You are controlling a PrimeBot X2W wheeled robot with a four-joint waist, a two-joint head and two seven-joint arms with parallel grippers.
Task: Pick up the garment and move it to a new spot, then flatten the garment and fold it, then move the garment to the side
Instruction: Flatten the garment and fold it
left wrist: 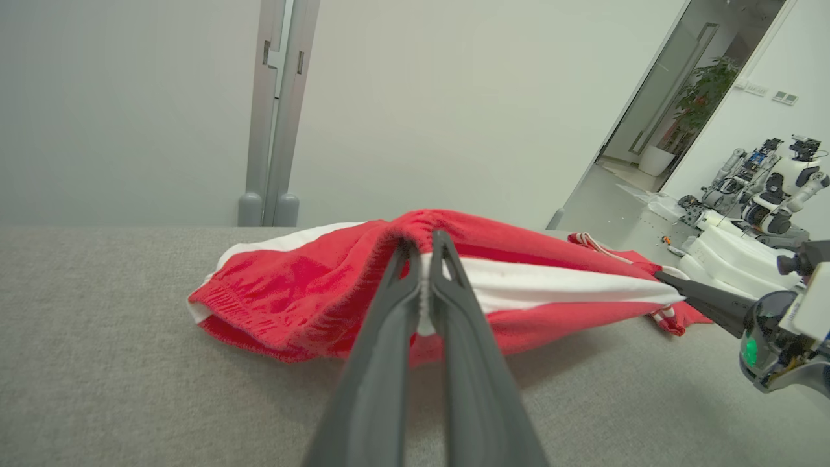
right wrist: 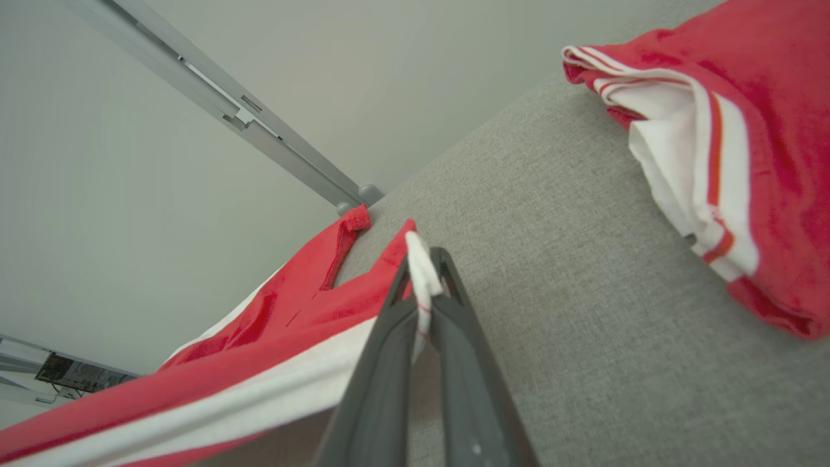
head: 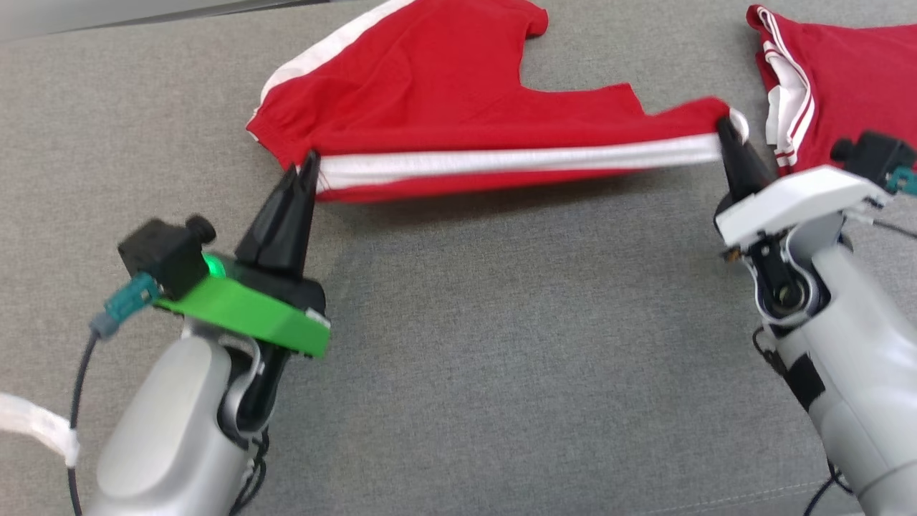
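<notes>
Nearest: grey woven fabric surface [head: 501,373], running from the near edge to the far one. Two silver forearms rise from the near corners; the left one carries a green plastic bracket [head: 243,312], the right one a white plastic housing [head: 788,197].

Left gripper [head: 309,168]: dark fingers pressed together, pinching the left end of the white stripe. In the left wrist view the cloth is bunched between the tips [left wrist: 425,243].

Right gripper [head: 725,129]: jaws closed on the right end of the same stripe. A fold of white cloth sticks out past its tips in the right wrist view [right wrist: 425,259].

Red fabric garment with a white side stripe [head: 444,93]: middle of the surface, stretched between the two grippers. Near striped edge is pulled taut and raised, with a shadow on the grey cloth below. The far part lies on the surface, reaching towards the far edge. A second white stripe runs along its far left side.

Far right: second red garment with white bands [head: 845,79], folded, lying apart from the held one and just beyond the right gripper.

Beyond the surface: pale wall and upright grey metal post [left wrist: 269,110]. Far right, an open doorway with a potted green plant [left wrist: 707,91] and other white robots [left wrist: 771,194].
</notes>
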